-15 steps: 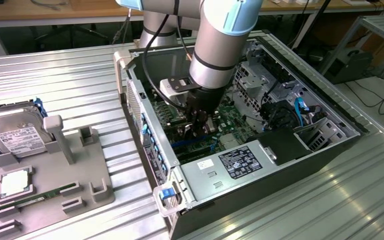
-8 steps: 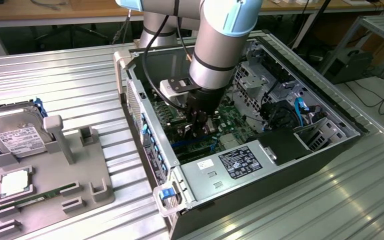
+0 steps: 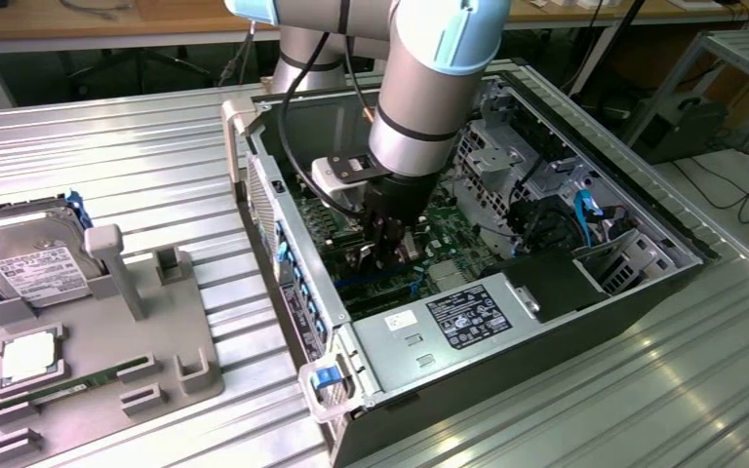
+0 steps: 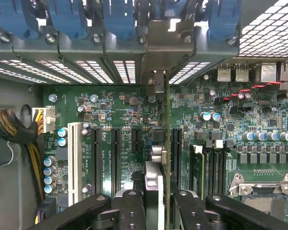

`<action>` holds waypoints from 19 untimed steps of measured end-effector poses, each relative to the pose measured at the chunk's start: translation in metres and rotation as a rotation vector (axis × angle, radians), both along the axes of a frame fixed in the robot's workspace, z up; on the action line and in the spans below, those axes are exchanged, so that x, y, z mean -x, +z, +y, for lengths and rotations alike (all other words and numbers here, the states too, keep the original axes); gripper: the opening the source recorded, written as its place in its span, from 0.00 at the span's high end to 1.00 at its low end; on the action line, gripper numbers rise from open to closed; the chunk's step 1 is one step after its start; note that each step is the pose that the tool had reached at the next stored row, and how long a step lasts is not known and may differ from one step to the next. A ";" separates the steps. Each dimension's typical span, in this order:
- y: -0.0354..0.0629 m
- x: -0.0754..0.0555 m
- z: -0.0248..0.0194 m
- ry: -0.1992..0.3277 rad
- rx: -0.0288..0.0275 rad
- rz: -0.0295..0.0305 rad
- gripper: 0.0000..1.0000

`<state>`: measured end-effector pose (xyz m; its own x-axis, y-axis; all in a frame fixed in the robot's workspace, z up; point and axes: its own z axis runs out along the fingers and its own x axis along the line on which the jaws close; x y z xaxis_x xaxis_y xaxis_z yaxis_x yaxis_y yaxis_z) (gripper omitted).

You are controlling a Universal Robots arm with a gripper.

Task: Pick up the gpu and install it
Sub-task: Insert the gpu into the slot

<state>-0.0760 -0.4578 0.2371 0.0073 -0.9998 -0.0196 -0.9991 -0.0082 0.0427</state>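
- Inside the open black computer case (image 3: 570,322), laid on its side on a ribbed metal table (image 3: 128,166), the gripper (image 3: 392,255) reaches down among the boards at the end of a smooth grey cylindrical arm (image 3: 420,107) with pale blue joint caps.
- In the wrist view, the black jointed fingers (image 4: 129,211) are clenched on the gpu (image 4: 166,143), a thin green card seen edge-on, with a dull silver metal part of it pinched between them.
- The gpu stands upright on the green motherboard (image 4: 120,115), its lower edge in line with a long black expansion slot (image 4: 176,153), its far end meeting the silver bracket (image 4: 165,52) at the case's rear wall; whether it is fully seated cannot be told.
- Blue plastic clips (image 4: 67,19) line that rear wall above perforated metal slot covers (image 4: 77,69).
- A white slot (image 4: 75,160) and further black slots lie parallel beside the card; a braided black-and-yellow cable bundle (image 4: 12,132) curls by the board's edge.
- Near the table's edge at the exterior view's left, a grey moulded tray (image 3: 101,361) holds a boxy silver hard drive (image 3: 30,258) with a white label, propped upright, and a slim green RAM stick (image 3: 69,385) lying flat.
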 end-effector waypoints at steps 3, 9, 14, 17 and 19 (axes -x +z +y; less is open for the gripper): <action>-0.0001 0.000 0.0000 0.000 -0.0002 -0.0001 0.72; -0.0001 0.000 0.0000 0.000 -0.0001 -0.0001 0.72; -0.0001 0.000 0.0000 0.000 -0.0002 -0.0002 0.72; -0.0002 0.001 0.0000 0.000 -0.0001 -0.0001 0.72; -0.0002 0.001 0.0000 0.000 -0.0001 -0.0001 0.72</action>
<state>-0.0766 -0.4578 0.2369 0.0073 -0.9998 -0.0197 -0.9991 -0.0082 0.0427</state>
